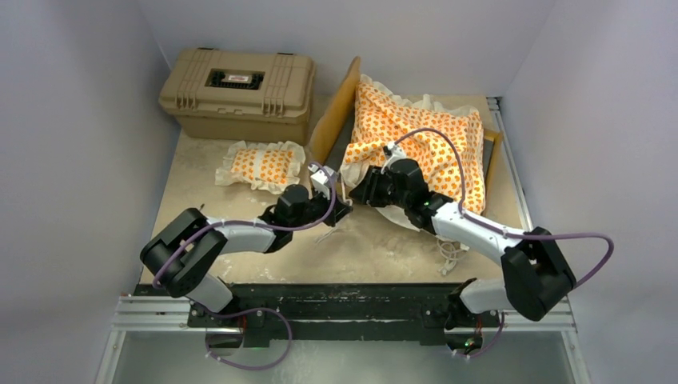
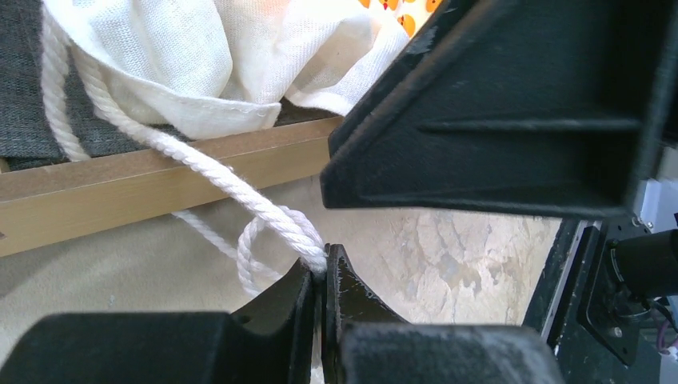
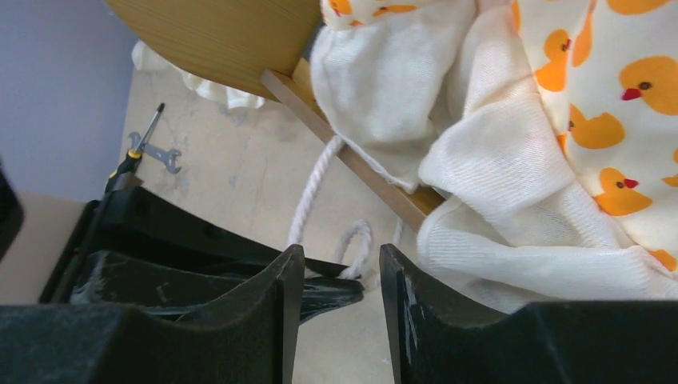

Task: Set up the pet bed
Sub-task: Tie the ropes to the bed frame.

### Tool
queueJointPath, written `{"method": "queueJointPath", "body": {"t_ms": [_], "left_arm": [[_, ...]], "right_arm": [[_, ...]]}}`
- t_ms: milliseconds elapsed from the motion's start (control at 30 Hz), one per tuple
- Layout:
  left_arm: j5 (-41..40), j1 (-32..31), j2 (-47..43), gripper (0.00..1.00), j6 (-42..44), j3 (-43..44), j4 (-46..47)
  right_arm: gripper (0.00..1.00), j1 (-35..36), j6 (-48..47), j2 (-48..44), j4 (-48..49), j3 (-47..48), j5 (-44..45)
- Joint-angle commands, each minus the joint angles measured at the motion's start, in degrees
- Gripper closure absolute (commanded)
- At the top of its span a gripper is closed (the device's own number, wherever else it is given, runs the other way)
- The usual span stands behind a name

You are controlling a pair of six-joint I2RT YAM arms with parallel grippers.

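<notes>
- Frame point(image 1: 336, 112): light wood, on the right half of the surface point(image 1: 368, 248), headboard upright on the side nearest the case.
- Mattress point(image 1: 424, 144): orange duck print with a white ruffle, lying crumpled on the frame, ruffle spilling over the near rail.
- Pillow point(image 1: 260, 164): matching print, flat on the surface, just beside the headboard and in front of the case.
- Case point(image 1: 236, 92): tan, lid down, far left corner.
- Rope point(image 2: 216, 172): white, twisted, running from under the ruffle over the near rail down to the surface.
- Left jaws: pressed together, pinching the rope just in front of the rail.
- Right jaws: parted by a narrow gap, nothing clamped, close against the left jaws at the mattress edge.
</notes>
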Motion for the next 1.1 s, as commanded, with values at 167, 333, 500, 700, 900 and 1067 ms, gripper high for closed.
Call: {"method": "queueJointPath", "body": {"t_ms": [167,333,500,700,900,1067], "left_arm": [[2.41,0.88,-1.34,1.00,2.69,-2.57,9.72],[2.36,0.92,-1.35,1.00,2.14,-3.04,11.47],[2.51,0.96,-1.20,1.00,1.41,-3.36,12.63],[2.59,0.90,-1.00,1.00,0.72,-3.67,13.87],[2.70,0.93,-0.93,1.00,0.55,-3.95,14.29],[1.91,0.97,-1.37,1.00,0.26,-4.41,13.40]], "right_arm": [[0.59,-4.25,1.23,3.68,0.13,1.27,-9.25],[0.61,-5.42,1.43,5.21,1.87,0.60,-12.35],[0.61,-5.80,2.36,6.01,4.83,-0.14,-14.96],[0.63,-5.94,4.02,8.26,7.92,-0.52,-17.65],[0.77,-6.02,4.69,9.82,10.46,-0.72,-19.82],[1.00,-6.12,4.40,8.01,10.69,-1.06,-19.50]]}}
